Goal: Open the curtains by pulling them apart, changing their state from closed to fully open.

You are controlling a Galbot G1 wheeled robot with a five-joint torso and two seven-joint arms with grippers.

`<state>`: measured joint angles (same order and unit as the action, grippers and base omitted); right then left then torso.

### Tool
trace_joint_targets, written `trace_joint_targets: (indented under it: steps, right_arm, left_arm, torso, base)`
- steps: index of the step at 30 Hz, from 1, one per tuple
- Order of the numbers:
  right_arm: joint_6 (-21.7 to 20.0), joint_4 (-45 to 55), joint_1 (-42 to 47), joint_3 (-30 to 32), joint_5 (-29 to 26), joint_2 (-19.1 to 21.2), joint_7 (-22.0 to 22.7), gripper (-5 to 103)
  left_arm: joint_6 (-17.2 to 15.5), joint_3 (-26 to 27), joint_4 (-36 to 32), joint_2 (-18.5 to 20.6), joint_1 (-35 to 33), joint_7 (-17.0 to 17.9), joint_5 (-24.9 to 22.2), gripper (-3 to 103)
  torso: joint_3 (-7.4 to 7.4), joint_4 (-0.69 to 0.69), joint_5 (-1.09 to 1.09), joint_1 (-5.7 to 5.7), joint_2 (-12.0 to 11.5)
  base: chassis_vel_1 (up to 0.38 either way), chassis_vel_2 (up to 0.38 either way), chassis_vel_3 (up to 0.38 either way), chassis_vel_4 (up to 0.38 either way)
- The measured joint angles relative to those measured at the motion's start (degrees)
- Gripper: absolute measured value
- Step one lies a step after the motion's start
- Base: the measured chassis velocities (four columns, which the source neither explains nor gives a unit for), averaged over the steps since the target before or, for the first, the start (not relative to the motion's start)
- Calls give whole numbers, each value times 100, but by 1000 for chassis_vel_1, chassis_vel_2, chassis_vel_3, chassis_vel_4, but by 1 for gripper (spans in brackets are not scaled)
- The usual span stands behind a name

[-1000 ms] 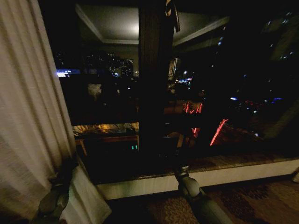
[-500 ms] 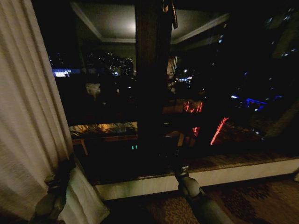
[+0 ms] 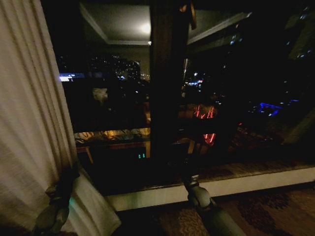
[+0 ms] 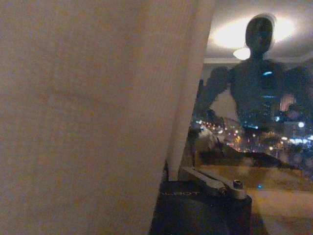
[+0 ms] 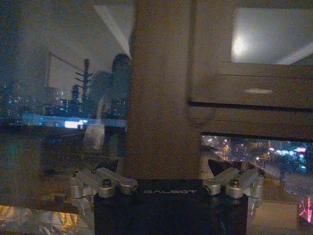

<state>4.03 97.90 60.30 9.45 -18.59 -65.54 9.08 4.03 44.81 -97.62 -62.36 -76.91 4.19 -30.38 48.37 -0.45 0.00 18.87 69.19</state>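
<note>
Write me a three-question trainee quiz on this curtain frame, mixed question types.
1. True or false: the left gripper is at the sheer curtain.
2. What faces the right gripper? A) curtain fabric B) window frame post C) a chair
3. Fill in: the right gripper's fingers stand ____.

Key: 1 true; 2 B; 3 open.

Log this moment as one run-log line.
left gripper: against curtain, gathered at window's left | right gripper: jaws open, facing window frame, holding nothing | glass uncovered
</note>
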Motion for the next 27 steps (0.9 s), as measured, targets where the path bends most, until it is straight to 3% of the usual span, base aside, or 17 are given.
trace_joint_targets:
  steps: [17, 23, 27]
  right_arm:
    - [0, 0, 0, -1, 0, -1, -1, 100]
    - [0, 1, 0, -1, 0, -2, -2, 100]
    - [0, 0, 0, 0, 0, 1, -1, 100]
  left_arm:
    - [74, 281, -233, -105, -320, 6, 4, 0]
    - [72, 320, -258, -108, -355, 16, 0, 0]
    - [65, 319, -260, -109, -361, 23, -1, 0]
  torso:
    - [0, 3, -1, 1, 0]
    - [0, 2, -4, 0, 0]
    - [1, -2, 5, 0, 0]
  base:
    - [311, 320, -312, -306]
    - [134, 104, -130, -132]
    - [-12, -6, 0, -8]
